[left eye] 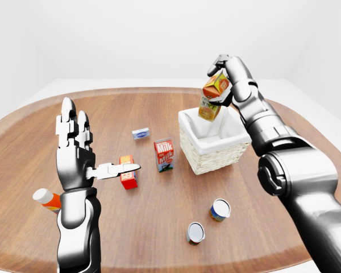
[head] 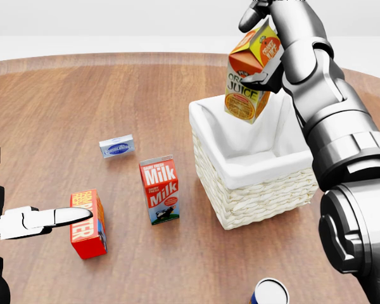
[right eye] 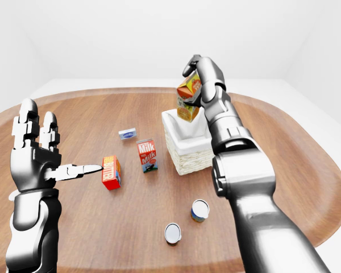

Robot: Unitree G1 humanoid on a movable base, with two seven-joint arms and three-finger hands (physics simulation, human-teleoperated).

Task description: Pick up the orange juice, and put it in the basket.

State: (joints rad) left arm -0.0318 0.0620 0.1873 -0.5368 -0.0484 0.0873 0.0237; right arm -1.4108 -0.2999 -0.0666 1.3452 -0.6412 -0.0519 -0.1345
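The orange juice carton (head: 250,79), orange and yellow with "JUICE" on its face, hangs tilted in the air over the white-lined wicker basket (head: 259,196). My right hand (head: 269,54) is shut on the carton's top, thumb on its near side. The carton's bottom corner is just above the basket's opening, near its far rim. My left hand (left eye: 79,151) is open and empty, raised with fingers up, at the left of the left-eye view, far from the basket.
On the brown table (left eye: 159,227) stand a milk carton (head: 159,190), a red box (head: 88,223) by my left thumb, a small blue packet (head: 117,146), two cans (left eye: 220,209) (left eye: 195,232) and a white-capped orange bottle (left eye: 47,199) behind my left forearm.
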